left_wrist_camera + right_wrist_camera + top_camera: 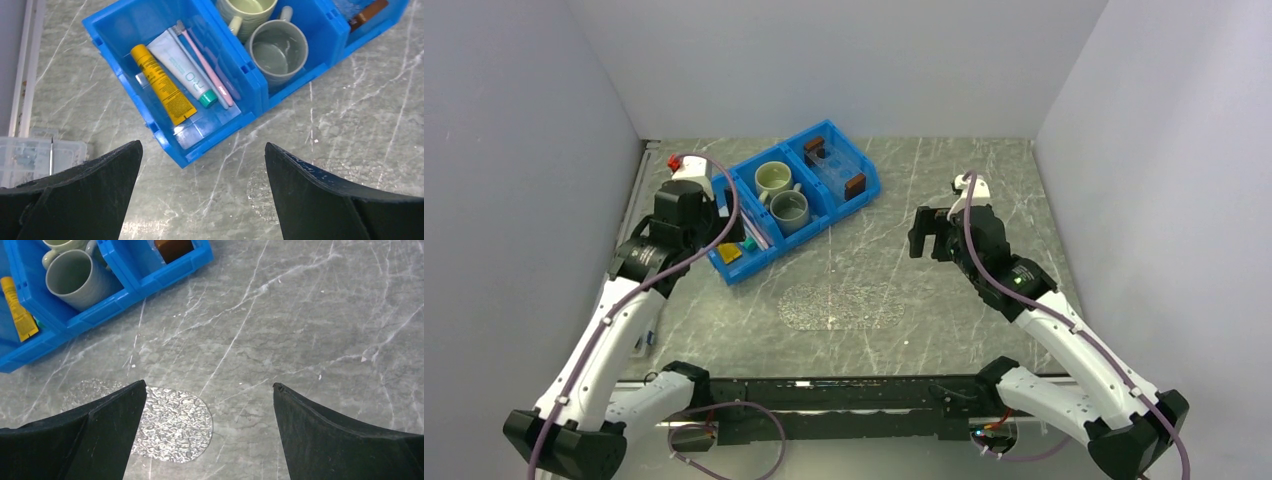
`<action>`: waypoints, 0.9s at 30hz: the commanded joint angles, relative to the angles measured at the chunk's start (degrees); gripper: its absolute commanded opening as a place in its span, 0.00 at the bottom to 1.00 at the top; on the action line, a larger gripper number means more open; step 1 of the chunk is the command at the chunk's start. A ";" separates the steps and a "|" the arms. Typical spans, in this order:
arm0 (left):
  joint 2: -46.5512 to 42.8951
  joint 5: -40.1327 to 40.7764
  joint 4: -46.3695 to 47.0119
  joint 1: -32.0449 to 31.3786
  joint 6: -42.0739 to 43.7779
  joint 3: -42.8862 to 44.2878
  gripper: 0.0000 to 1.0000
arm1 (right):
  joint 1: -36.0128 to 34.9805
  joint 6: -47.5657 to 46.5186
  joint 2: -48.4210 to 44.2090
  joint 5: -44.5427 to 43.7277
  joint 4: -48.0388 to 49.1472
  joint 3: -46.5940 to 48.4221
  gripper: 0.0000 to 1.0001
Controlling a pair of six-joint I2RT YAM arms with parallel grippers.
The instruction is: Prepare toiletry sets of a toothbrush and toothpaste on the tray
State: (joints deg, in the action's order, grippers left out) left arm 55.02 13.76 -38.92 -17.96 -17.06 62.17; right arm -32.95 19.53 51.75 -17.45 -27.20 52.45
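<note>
Grey marble table (pixel 924 300): yellow toothpaste (pixel 162 85), white toothpaste (pixel 182 67) and toothbrush (pixel 207 70) lie together in the blue bin's (pixel 112 30) end compartment, with a clear holder with brown ends in the opposite one. Left gripper (pixel 202 146) hovers nearby, spread wide and empty; right gripper (pixel 210 385) likewise.

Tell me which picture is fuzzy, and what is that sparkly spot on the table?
Nothing is really fuzzy. Right wrist view: the sparkly patch is a clear, bumpy tray on the table bouncing light back. Left wrist view: sharp, with a pale shine on the blue bin floor. Top view: even light, only soft shadows.
</note>
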 commanded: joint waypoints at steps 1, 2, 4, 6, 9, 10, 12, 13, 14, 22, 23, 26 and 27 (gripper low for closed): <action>2.88 2.87 -3.34 2.75 -2.14 3.73 0.99 | -0.16 0.37 0.33 1.41 -0.23 -0.20 1.00; 3.62 2.70 -3.36 3.98 -2.30 3.92 0.99 | -0.14 0.22 0.74 1.33 -0.53 -0.23 1.00; 5.32 1.67 -3.40 6.79 -2.62 4.23 0.99 | -0.19 -0.17 1.59 1.28 -1.31 0.17 1.00; 7.03 0.80 -3.98 9.12 -3.05 4.88 0.99 | -0.18 -0.12 2.23 1.35 -1.93 0.45 1.00; 10.01 2.62 -4.71 10.80 -3.48 6.03 1.00 | -0.18 0.38 2.57 1.46 -1.89 -0.15 1.00; 10.99 3.36 -4.91 11.24 -3.76 6.39 0.99 | -0.14 0.75 2.61 1.46 -1.73 -0.37 1.00; 13.63 4.43 -5.95 12.58 -4.79 7.51 0.99 | -0.16 1.59 2.86 1.90 -1.51 -0.85 1.00; 14.89 4.16 -6.32 13.10 -4.94 8.24 0.99 | -0.17 1.84 3.04 2.24 -1.39 -1.01 1.00; 16.26 3.92 -6.76 13.53 -5.16 8.92 0.99 | -0.14 1.95 3.21 2.62 -1.32 -1.10 1.00; 25.98 1.12 -7.94 16.03 -4.69 12.80 0.93 | -0.16 2.57 3.41 5.46 -0.72 -2.43 1.00; 27.18 0.77 -8.25 16.57 -4.39 13.19 0.93 | -0.14 2.37 3.32 5.46 -0.89 -2.48 1.00; 30.50 -0.07 -9.17 17.76 -4.17 13.65 0.88 | -0.17 1.77 2.99 5.47 -1.41 -2.07 1.00; 31.21 -0.59 -9.14 19.05 -4.20 13.63 0.87 | -0.13 1.62 2.79 5.61 -1.51 -1.94 1.00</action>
State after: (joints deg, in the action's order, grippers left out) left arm 84.05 14.87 -46.28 -1.13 -21.69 73.63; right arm -32.95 21.43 55.29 -12.84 -29.10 49.93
